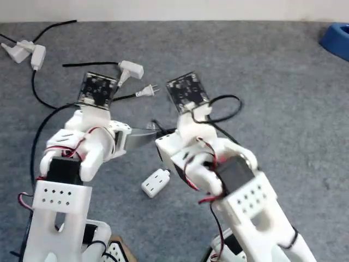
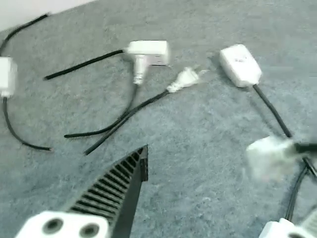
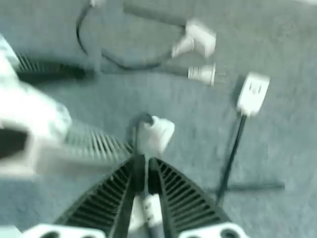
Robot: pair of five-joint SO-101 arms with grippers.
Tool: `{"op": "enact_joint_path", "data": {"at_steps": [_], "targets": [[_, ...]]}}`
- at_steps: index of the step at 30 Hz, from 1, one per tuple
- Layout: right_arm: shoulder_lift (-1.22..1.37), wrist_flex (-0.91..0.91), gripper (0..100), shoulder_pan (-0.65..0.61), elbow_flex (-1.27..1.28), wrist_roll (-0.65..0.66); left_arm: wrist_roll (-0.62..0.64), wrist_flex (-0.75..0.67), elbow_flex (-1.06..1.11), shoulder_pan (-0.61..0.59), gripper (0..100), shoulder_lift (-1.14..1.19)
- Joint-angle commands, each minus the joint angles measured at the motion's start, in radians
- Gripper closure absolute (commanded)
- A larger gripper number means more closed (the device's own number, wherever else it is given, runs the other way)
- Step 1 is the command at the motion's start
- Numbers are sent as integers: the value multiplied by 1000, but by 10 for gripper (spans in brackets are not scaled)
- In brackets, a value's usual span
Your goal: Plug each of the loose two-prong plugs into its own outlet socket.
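Grey carpet covers the surface [image 1: 294,109]. The right gripper [image 3: 144,166] has its fingers pressed together on a white plug [image 3: 156,133]. The head of that plug sticks out past the tips. In the high view, the right arm's own body hides this pinch.

The left gripper [image 1: 147,135] is spread wide and holds nothing. One black finger [image 2: 121,186] pokes up from the bottom of the left wrist view.

A loose plug [image 1: 146,91] lies in the upper middle of the high view, just beside a bent plug [image 1: 131,70]. A white socket [image 1: 155,183] lies low in the middle, between the two arms. Another socket's two slots show in the right wrist view.

Two white blocks [image 1: 24,52] sit in the upper left corner, and a blue thing [image 1: 335,38] sits in the upper right. Black cords [image 2: 84,63] trail across the carpet around the plugs.
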Motion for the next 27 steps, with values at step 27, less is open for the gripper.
{"op": "enact_joint_path", "data": {"at_steps": [27], "targets": [[104, -119, 990, 117, 332, 87, -5, -26, 77, -535, 501, -5]]}}
